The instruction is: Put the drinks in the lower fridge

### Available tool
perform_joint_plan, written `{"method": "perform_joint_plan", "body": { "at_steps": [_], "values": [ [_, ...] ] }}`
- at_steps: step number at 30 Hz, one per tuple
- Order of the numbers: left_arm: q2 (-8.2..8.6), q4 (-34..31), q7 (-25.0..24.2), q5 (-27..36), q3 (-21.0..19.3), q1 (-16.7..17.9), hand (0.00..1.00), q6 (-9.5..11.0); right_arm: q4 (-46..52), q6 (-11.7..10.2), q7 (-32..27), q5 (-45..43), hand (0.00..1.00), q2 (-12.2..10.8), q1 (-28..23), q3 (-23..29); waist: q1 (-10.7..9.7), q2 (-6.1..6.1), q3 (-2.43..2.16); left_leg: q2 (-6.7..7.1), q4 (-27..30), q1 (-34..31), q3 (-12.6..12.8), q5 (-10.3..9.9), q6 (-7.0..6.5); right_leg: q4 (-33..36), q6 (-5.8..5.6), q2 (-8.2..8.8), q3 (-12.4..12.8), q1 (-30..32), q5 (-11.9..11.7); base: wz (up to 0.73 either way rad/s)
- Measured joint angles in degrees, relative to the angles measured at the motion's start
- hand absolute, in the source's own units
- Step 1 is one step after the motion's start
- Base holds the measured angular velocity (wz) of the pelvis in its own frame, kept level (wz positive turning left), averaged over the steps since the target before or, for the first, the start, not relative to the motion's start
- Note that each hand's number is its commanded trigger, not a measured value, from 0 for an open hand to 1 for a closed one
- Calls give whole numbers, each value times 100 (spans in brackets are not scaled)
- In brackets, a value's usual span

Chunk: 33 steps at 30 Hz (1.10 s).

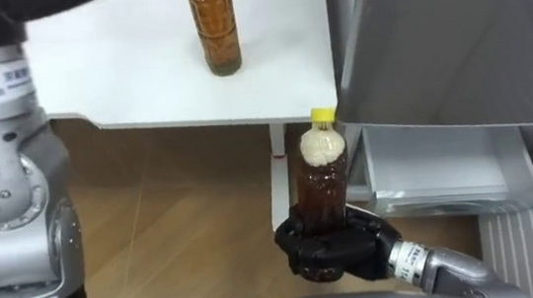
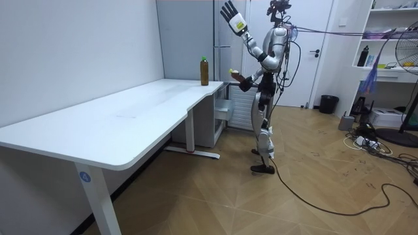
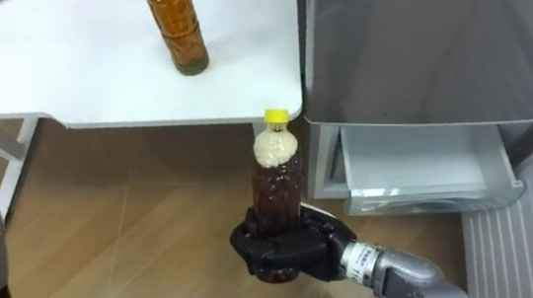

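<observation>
Amber drink bottle of clear plastic, yellow-capped, with a pale patch at the neck [image 1: 322,183]: held tilted just before the lower part of the tall grey fridge [image 1: 453,30]. It is clasped round its base by the curled fingers of the black right hand [image 1: 337,251]. Not yet stowed.

Second amber drink bottle, taller and green-capped [image 1: 213,26]: stood upright on the white table top [image 1: 119,65], near the table end that adjoins the fridge. No hand is laid on it.

White lower fridge drawer [image 1: 437,166]: pulled out beneath the grey fridge front. What is seen of its floor lies bare.

Progress, as judged: neither drink is stored. The first has been brought close to the fridge and remains to be lowered into the drawer. The second is left to be fetched from the table.

Left hand [image 2: 230,13]: raised high beside the fridge, fingers spread wide, nothing held.

Obstructions, as judged: the white table leg [image 1: 279,177] and table corner stand just beside the fridge, close to the held bottle. The grey front overhangs the drawer, so an upright bottle may be given little headroom.

Surroundings: light wooden floor [image 1: 174,208] below the fridge. A black waste bin [image 2: 328,103] and a standing fan [image 2: 408,46] are well apart from the fridge and clear of the work.
</observation>
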State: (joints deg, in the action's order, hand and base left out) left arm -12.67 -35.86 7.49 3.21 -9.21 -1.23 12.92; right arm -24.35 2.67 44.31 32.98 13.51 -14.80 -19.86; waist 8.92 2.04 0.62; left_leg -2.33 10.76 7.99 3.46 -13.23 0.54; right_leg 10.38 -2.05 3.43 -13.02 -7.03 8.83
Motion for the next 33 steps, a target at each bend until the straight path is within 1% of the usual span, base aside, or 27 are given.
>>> {"method": "perform_joint_plan", "body": {
  "at_steps": [1, 2, 3, 5, 6, 7, 9, 10, 11, 12, 13, 14, 15, 16, 18, 19, 20, 21, 23, 24, 25, 26, 27, 29, 30, 32, 33],
  "values": [
    [-3, 6, 175, -189, -120, -2, 0, 87, 4, -10, 0, 2, 100, -15, -13, 53, 71, 22, 13, 0, -11, 24, -27, 0, 0, -4, 0, -4, 0, -25, 0, 3],
    [-8, 30, 342, -360, -232, -2, 0, 168, 4, -16, 0, 1, 100, -17, -39, 111, 96, 32, 19, 1, -27, 23, -44, -1, 1, -21, 0, -4, -18, -41, 0, 5],
    [-8, 41, 418, -419, -294, -1, 0, 203, 4, -16, -2, 1, 100, -16, -52, 133, 103, 32, 19, 3, -41, 11, -56, -1, 1, -43, 0, -4, -37, -52, 0, 12],
    [-14, 130, 786, -606, -547, -2, 0, 332, 21, -17, -47, 1, 100, -31, -118, 163, 145, 43, 13, 5, -42, -22, -146, 4, 10, -76, 0, -4, -135, -79, 0, 20],
    [-14, 175, 884, -652, -611, -1, 0, 362, 23, -17, -65, 1, 100, -34, -143, 172, 157, 49, 10, 5, -41, -20, -177, 6, 13, -82, 0, -6, -149, -91, 0, 15],
    [-20, 238, 1100, -678, -723, 3, 0, 377, 44, -18, -110, 1, 100, -27, -220, 230, 221, 69, 0, 3, -43, -9, -192, 9, 18, -100, 0, -16, -149, -109, 0, 0],
    [-20, 327, 1407, -747, -1001, 61, 0, 388, 54, -20, -180, -39, 100, -30, -311, 336, 286, 80, -13, 4, -82, 44, -180, 26, 33, -126, 0, -22, -136, -125, 1, -3],
    [-20, 342, 1656, -724, -1205, 140, 0, 388, 56, -22, -228, -90, 100, -24, -353, 377, 325, 82, -23, 3, -102, 76, -173, 29, 36, -169, 1, -26, -140, -157, 1, 0],
    [-19, 379, 1907, -725, -1348, 178, 0, 392, 56, -23, -263, -93, 100, -18, -408, 417, 358, 73, -23, 3, -103, 119, -173, 29, 36, -185, -1, -29, -145, -198, 2, 0],
    [-20, 412, 2023, -725, -1395, 178, 0, 392, 56, -22, -281, -93, 100, -20, -448, 447, 391, 65, -29, 3, -108, 146, -173, 29, 36, -185, -5, -29, -147, -212, 4, 0],
    [-19, 499, 2252, -720, -1529, 185, 0, 409, 56, -22, -341, -119, 100, -20, -475, 481, 446, 46, -37, 5, -119, 148, -175, 29, 37, -185, -13, -27, -152, -228, 9, 0],
    [-19, 662, 2445, -713, -1709, 226, 0, 482, 56, -22, -386, -216, 100, -15, -475, 572, 466, 30, -38, 6, -124, 153, -177, 29, 36, -186, -15, -25, -154, -242, 12, 0],
    [-18, 887, 2609, -659, -1857, 310, 0, 528, 56, -22, -448, -285, 100, -27, -476, 655, 500, 25, -42, 7, -124, 170, -164, 29, 36, -185, -16, -24, -143, -249, 14, 0],
    [-19, 989, 2659, -551, -1912, 360, 0, 530, 56, -22, -471, -317, 100, -35, -476, 698, 521, 22, -45, 7, -123, 171, -150, 28, 36, -185, -16, -24, -137, -242, 15, -4],
    [-21, 1354, 2874, -112, -1987, 454, 0, 508, 98, -11, -609, -379, 100, -39, -473, 759, 552, -10, -51, 12, -126, 165, -130, 28, 36, -206, -10, -20, -132, -192, 25, 0],
    [-22, 1657, 3027, 276, -1990, 538, 0, 492, 112, 0, -711, -372, 100, -30, -463, 753, 574, -41, -66, 15, -127, 166, -131, 29, 36, -243, -9, -22, -141, -203, 24, 0],
    [-22, 1975, 3174, 729, -1988, 690, 0, 447, 172, 63, -811, -372, 100, -24, -462, 752, 569, -48, -83, 14, -129, 169, -135, 28, 37, -251, -9, -24, -142, -207, 24, 0],
    [-21, 2141, 3242, 928, -1978, 770, 0, 412, 192, 85, -857, -372, 100, -24, -461, 753, 568, -45, -82, 13, -136, 173, -131, 28, 37, -256, -9, -29, -134, -206, 24, 0],
    [-6, 2837, 3443, 1846, -1762, 1042, 0, 240, 216, 148, -1002, -347, 100, -31, -450, 746, 563, -111, -96, 9, -148, 170, -128, 28, 37, -260, -5, -34, -130, -202, 21, 0],
    [-6, 3045, 3473, 2043, -1691, 1119, 0, 212, 216, 198, -1030, -329, 100, -31, -429, 746, 566, -125, -97, 9, -150, 173, -123, 28, 37, -257, -5, -33, -129, -201, 21, 0],
    [-3, 3482, 3476, 2435, -1491, 1251, 0, 84, 217, 296, -1097, -322, 100, -32, -390, 746, 556, -142, -100, 11, -149, 175, -121, 28, 36, -255, -5, -29, -127, -203, 20, -3],
    [23, 3878, 3475, 2753, -1234, 1371, 0, -45, 217, 349, -1153, -330, 100, -48, -362, 746, 539, -164, -91, 12, -160, 186, -121, 27, 36, -258, -6, -29, -116, -206, 19, -3],
    [55, 4042, 3472, 2917, -1106, 1429, 0, -107, 217, 371, -1185, -330, 100, -70, -352, 746, 537, -181, -83, 11, -167, 187, -123, 27, 36, -259, -6, -30, -114, -204, 19, 0],
    [82, 4643, 3424, 3820, -549, 1637, 0, -280, 217, 495, -1354, -322, 100, -224, -315, 746, 503, -206, -69, 2, -216, 168, -131, 26, 37, -258, -6, -41, -109, -193, 19, 0],
    [85, 4795, 3391, 4019, -397, 1680, 0, -326, 216, 522, -1385, -322, 100, -255, -310, 739, 469, -206, -67, 2, -221, 165, -130, 26, 37, -259, -6, -41, -107, -190, 19, 0],
    [102, 5348, 3213, 4644, 41, 1803, 0, -502, 217, 687, -1478, -319, 100, -275, -222, 640, 363, -207, -60, -1, -245, 158, -120, 26, 37, -257, -6, -47, -111, -199, 19, 0],
    [106, 5510, 3134, 4718, 129, 1810, 0, -535, 216, 727, -1495, -324, 100, -276, -203, 636, 340, -209, -58, -2, -251, 160, -116, 26, 37, -257, -6, -47, -112, -200, 19, 0]
  ]
}}
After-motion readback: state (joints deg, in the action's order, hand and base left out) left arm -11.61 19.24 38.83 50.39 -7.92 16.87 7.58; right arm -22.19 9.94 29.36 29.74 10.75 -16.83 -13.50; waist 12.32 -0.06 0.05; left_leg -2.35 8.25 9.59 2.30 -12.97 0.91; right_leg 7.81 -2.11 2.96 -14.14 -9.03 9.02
